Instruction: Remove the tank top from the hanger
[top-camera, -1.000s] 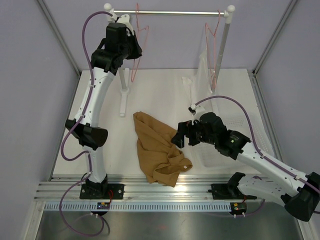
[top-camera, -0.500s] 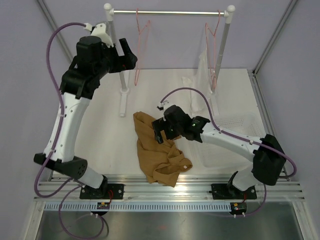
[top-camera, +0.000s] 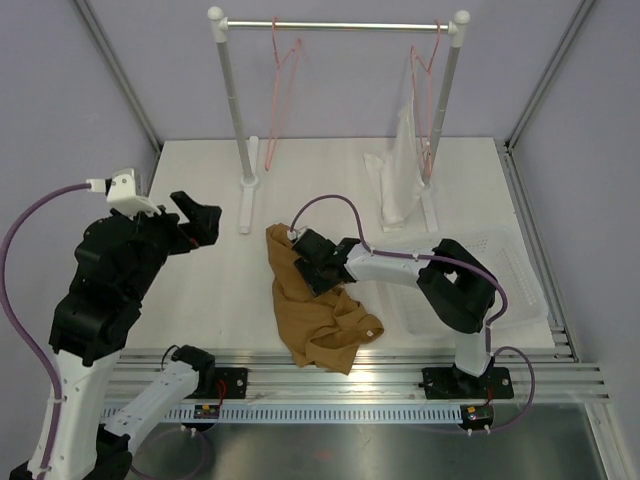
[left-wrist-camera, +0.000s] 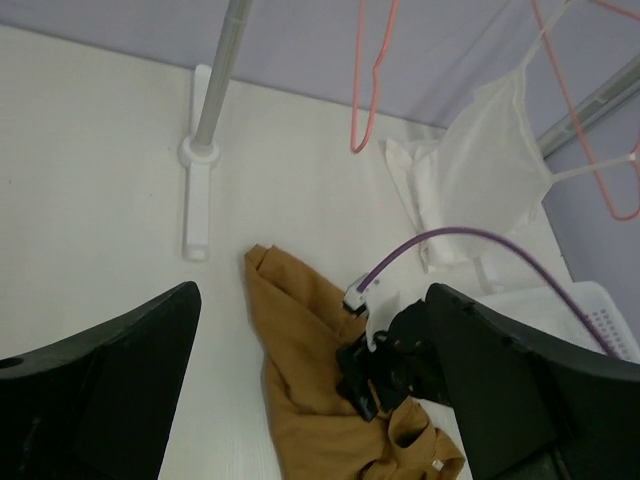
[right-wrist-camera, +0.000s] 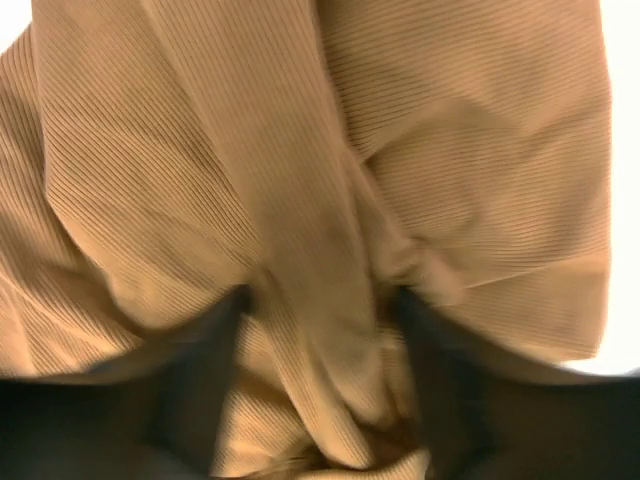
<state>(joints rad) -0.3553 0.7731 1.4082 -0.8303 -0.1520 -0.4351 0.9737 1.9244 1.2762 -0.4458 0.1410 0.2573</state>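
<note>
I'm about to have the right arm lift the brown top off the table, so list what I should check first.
1. Tank top off the hanger: ok. It lies crumpled on the table, and the hanger hangs bare on the rail.
2. Right claw on the tank top: ok, it straddles a fold.
3. Right claw's grip closed firmly: not yet.
4. Left claw clear of the fabric: ok, open, off to the side.
5. White garment apart from both arms: ok.

tank top (top-camera: 315, 310): camel tan, fine ribbed lines | hanger (top-camera: 270, 150): plain pink | sheer garment (top-camera: 402, 170): white | second hanger (top-camera: 430, 100): pink | bench (top-camera: 200, 290): white | cable (left-wrist-camera: 470, 233): purple | rail posts (top-camera: 232, 100): white | basket (top-camera: 510, 270): translucent white | walls (top-camera: 350, 90): pale lilac
</note>
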